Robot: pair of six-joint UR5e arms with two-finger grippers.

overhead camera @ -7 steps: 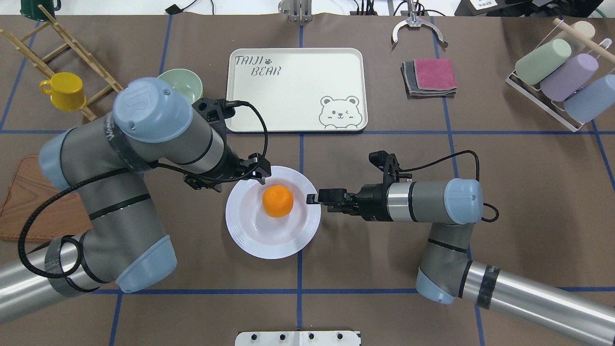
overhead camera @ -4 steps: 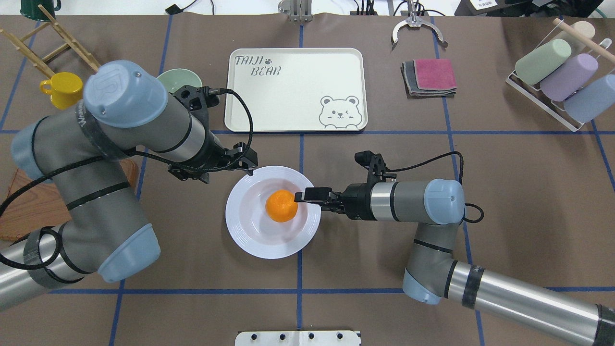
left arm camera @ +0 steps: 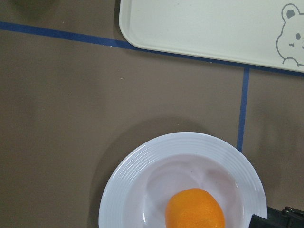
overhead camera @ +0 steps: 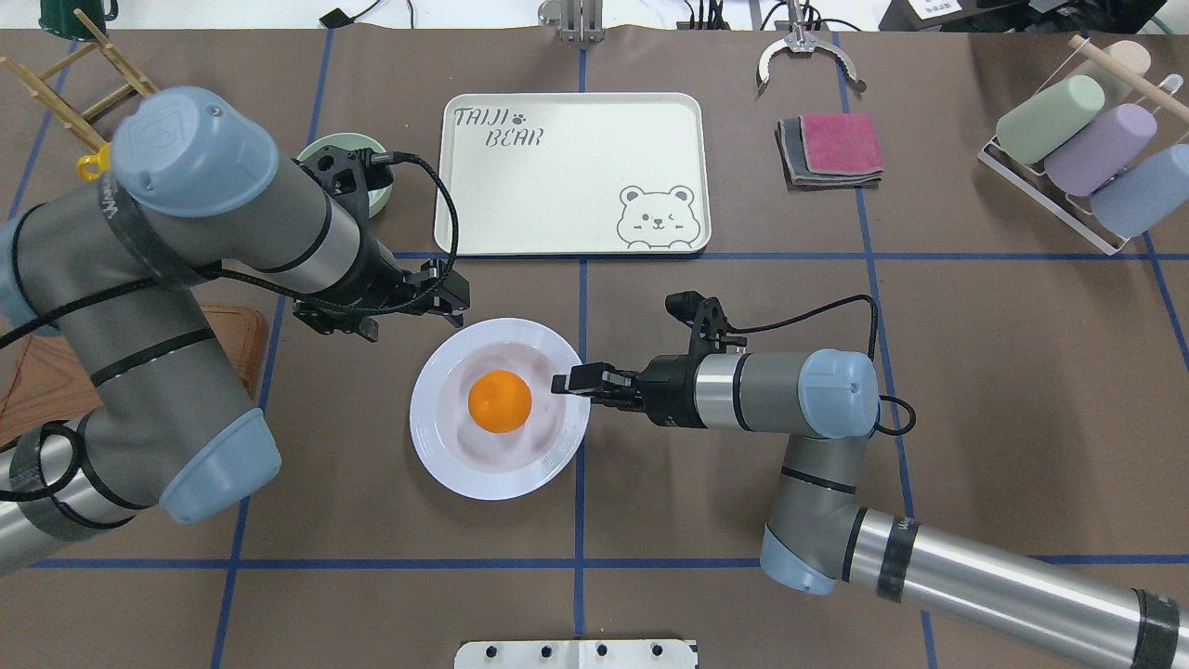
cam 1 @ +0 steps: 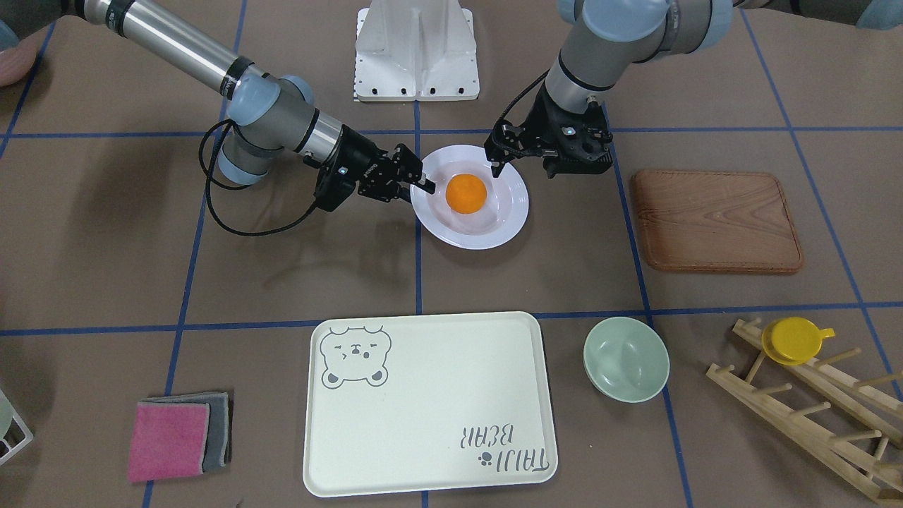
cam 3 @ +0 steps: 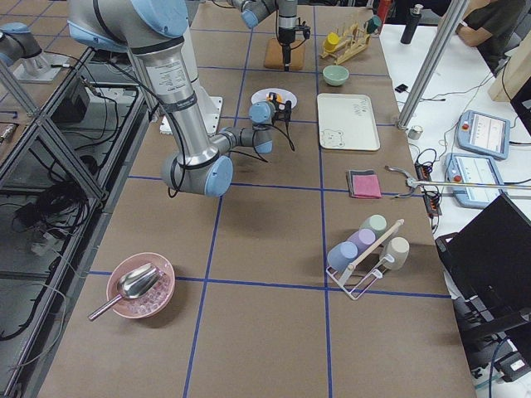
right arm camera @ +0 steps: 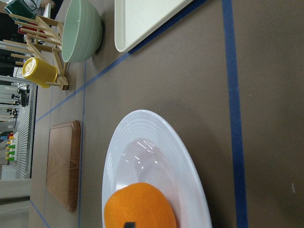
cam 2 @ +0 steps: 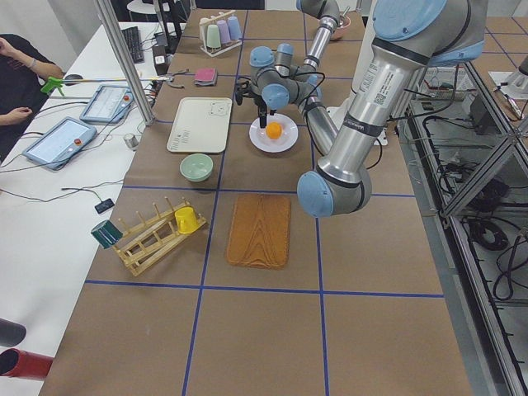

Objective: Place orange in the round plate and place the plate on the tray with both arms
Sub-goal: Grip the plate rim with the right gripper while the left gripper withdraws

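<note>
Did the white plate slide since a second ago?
Yes. The round plate slid toward the overhead view's left: it used to straddle the vertical blue tape line, now only its edge reaches it.

orange (overhead camera: pixel 500 401) in round plate (overhead camera: pixel 446 465); tray (overhead camera: pixel 557 186) beyond

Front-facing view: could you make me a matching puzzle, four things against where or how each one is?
Things:
1 orange
2 tray
3 wooden board
4 yellow cup

Places or states:
a on the wooden rack
b in the white plate
c carries a bear drawing
d brown, flat on the table

Pairs: 1-b, 2-c, 3-d, 4-a.
</note>
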